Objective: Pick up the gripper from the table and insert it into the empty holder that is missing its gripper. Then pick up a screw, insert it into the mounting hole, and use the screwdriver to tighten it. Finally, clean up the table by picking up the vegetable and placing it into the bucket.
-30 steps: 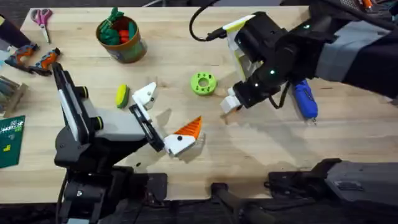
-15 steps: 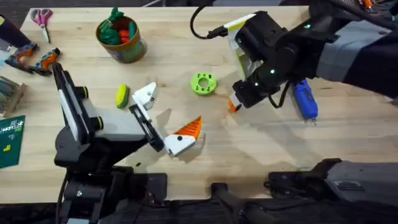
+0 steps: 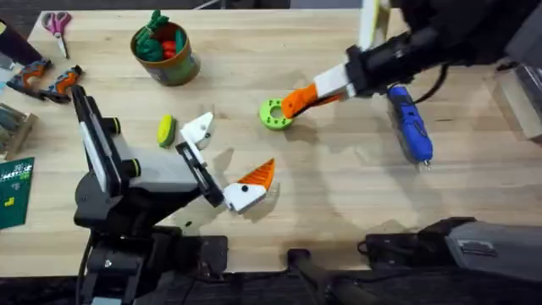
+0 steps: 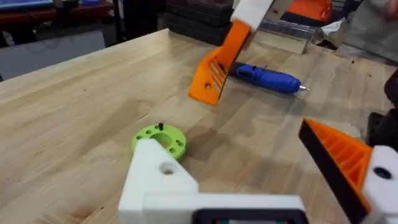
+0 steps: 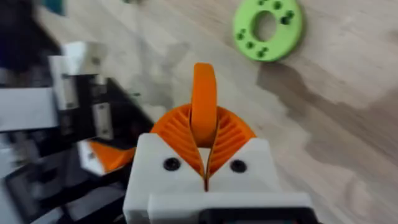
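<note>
With its two orange pads pressed together, the right hand point(image 3: 296, 102) is clenched on the gripper point(image 5: 203, 102), which stands up between the pads in the right wrist view. In the overhead view that hand hangs over the counter point(image 3: 339, 186), its tip just beside the green ring point(image 3: 276, 113). Whether it touches the ring I cannot tell; the left wrist view shows the orange tip point(image 4: 214, 68) raised clear of the wood.

The left hand point(image 3: 224, 161) is held up over the middle of the counter, fingers spread and holding nothing. One finger carries an orange pad point(image 3: 258, 176). The other is the holder point(image 3: 198, 130), bare white plastic with a mounting hole visible on it in the left wrist view point(image 4: 163, 177).

The screwdriver point(image 3: 410, 124) lies flat on the counter on the right side, metal tip pointing toward the near edge, just beyond the right arm. The vegetable point(image 3: 166, 130) lies on the wood just beside the holder, on its left. The bucket point(image 3: 166, 49) stands upright at the far left of the counter with red and green toys inside.

Scissors point(image 3: 57, 25) lie in the far left corner. Orange-handled tools point(image 3: 47, 79) sit at the left edge.
</note>
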Available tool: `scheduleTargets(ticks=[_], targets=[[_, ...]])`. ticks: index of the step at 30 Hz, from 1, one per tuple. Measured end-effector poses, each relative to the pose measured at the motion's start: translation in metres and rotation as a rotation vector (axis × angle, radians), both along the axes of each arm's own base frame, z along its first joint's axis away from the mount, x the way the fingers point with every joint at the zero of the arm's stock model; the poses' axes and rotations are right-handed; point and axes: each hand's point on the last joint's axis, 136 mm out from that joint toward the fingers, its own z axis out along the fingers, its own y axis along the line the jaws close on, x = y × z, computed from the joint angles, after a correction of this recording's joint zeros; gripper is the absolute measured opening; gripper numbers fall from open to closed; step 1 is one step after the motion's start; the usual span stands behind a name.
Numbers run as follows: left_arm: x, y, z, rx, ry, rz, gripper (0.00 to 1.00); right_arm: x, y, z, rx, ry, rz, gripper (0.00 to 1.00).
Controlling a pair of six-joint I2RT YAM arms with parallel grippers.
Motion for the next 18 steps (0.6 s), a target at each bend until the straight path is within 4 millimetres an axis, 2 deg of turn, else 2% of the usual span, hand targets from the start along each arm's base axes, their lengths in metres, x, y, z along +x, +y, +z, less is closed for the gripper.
scheduleTargets(ticks=[4, 9, 13, 18], targets=[[-0.005, -0.003, 0.000, 0.007, -0.009, -0.034, 0.987, -0.007, 0.002, 0.018, 0.155, 0.058, 0.030, 0.012], [-0.009, -0.006, -0.001, 0.016, -0.025, -0.066, 0.986, -0.020, 0.019, 0.028, 0.314, 0.069, 0.134, 0.012], [-0.011, -0.007, -0.001, 0.019, -0.029, -0.077, 0.986, -0.030, 0.026, 0.019, 0.426, 0.080, 0.187, 0.012], [-0.011, -0.007, -0.001, 0.021, -0.032, -0.078, 0.986, -0.038, 0.032, -0.003, 0.554, 0.127, 0.219, 0.011]])
